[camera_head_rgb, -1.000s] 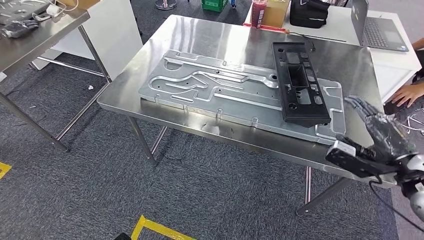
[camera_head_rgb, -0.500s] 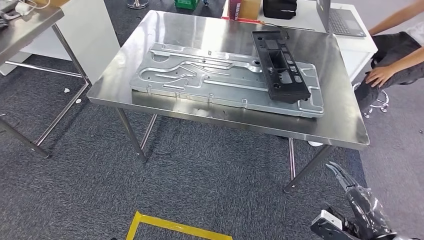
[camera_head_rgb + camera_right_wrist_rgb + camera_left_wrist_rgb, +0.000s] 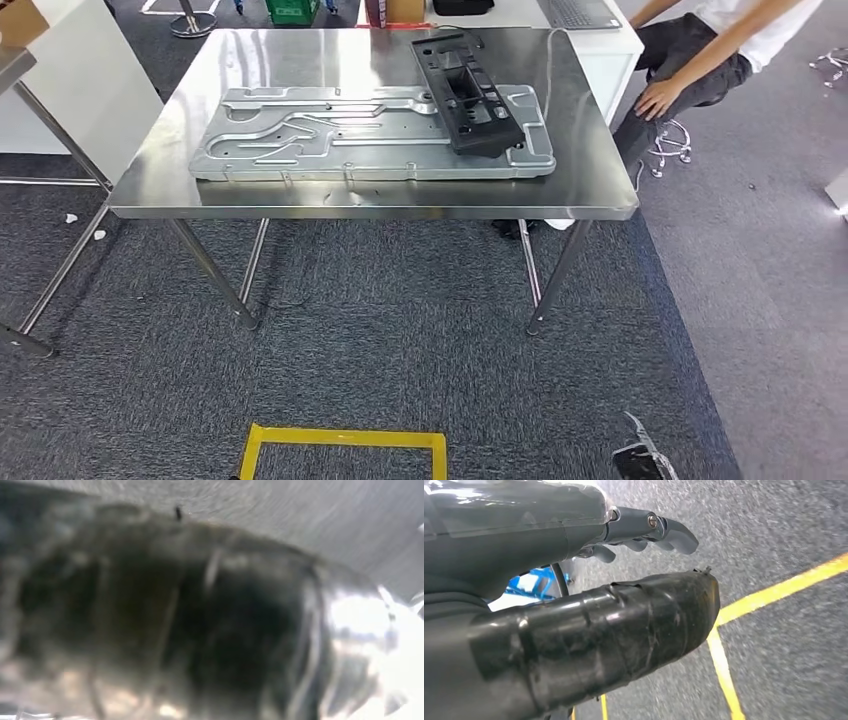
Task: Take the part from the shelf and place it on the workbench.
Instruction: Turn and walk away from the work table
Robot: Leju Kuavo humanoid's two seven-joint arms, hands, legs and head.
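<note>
Part [image 3: 468,88] flat atop workbench [image 3: 370,205]

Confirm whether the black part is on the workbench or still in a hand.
On the workbench: the black part lies flat across the silver plate on the steel workbench, no hand touching it.

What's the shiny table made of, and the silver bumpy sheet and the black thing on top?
The table looks like stainless steel: its smooth top mirrors the lights. The silver sheet seems to be pressed metal, perhaps aluminium, duller grey with raised channels and holes. The black part lying on the sheet looks like moulded plastic, matte with box-shaped openings, though painted metal can't be ruled out.
</note>
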